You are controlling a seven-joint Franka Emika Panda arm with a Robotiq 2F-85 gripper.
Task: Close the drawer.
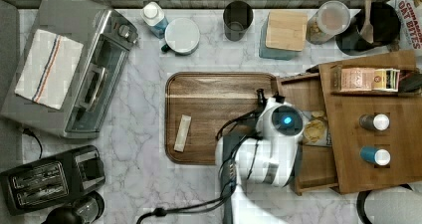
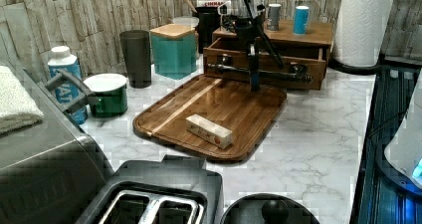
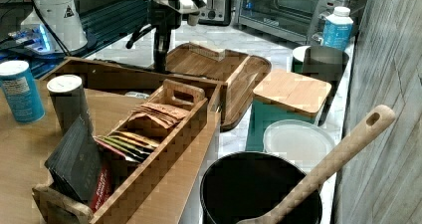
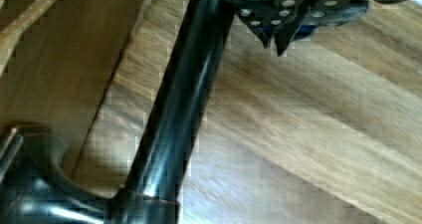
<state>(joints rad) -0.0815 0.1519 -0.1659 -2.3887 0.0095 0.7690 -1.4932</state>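
Pincer (image 2: 255, 82) first: its two fingertips are pressed together with nothing between them, as the wrist view shows, where they meet in a narrow point (image 4: 276, 42) above pale wood grain. I hang it upright over the serving tray (image 2: 224, 104), at the tray's edge nearest the drawer (image 2: 278, 64). It sits just in front of the drawer's long black bar handle (image 2: 283, 74). In the wrist view the handle (image 4: 184, 99) runs as a glossy dark rod just beside my fingertips, not between them; I cannot tell whether they touch it. The drawer (image 1: 303, 92) stands pulled out from under the flat organizer top (image 1: 368, 149). Its front reaches nearly to the serving tray (image 1: 219, 99), and a crinkled snack packet (image 1: 314, 129) lies inside it. In the top view my white wrist (image 1: 281, 119) sits over the seam between the tray and the drawer front. On the tray, well apart from my pincer and toward the side away from the drawer, lies a small pale oblong box (image 1: 182, 133), flat on the wood. The left view also shows that box (image 2: 209, 131), lying near the tray edge farthest from the drawer. In the right view my pincer (image 3: 159, 59) comes down just beyond the drawer's front wall (image 3: 124, 74), with the tray (image 3: 199, 59) behind it. Past the drawer from the tray, two capped canisters (image 1: 374, 122) stand on the organizer top.
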